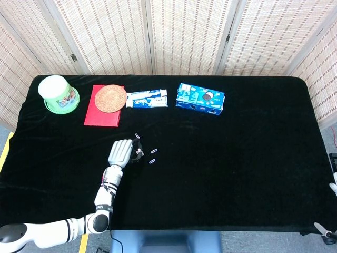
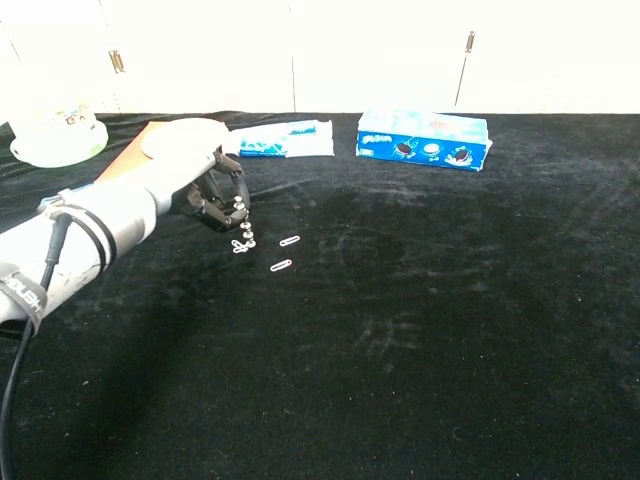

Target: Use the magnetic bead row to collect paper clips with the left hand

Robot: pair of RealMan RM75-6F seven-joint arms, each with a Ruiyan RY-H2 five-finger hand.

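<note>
the robot's left hand (image 2: 205, 185) hovers low over the black velvet-covered table (image 1: 237, 158), its dark fingers (image 2: 222, 205) curled around the top of a short row of silvery magnetic beads (image 2: 246, 228) that hangs from the fingertips. two small metal paper clips cling to the row's lower end. two more loose paper clips (image 2: 289, 241) lie on the cloth just beyond the fingertips, close together. only the tips of the right hand (image 1: 334, 185) show at the table's edge; its grip cannot be told.
</note>
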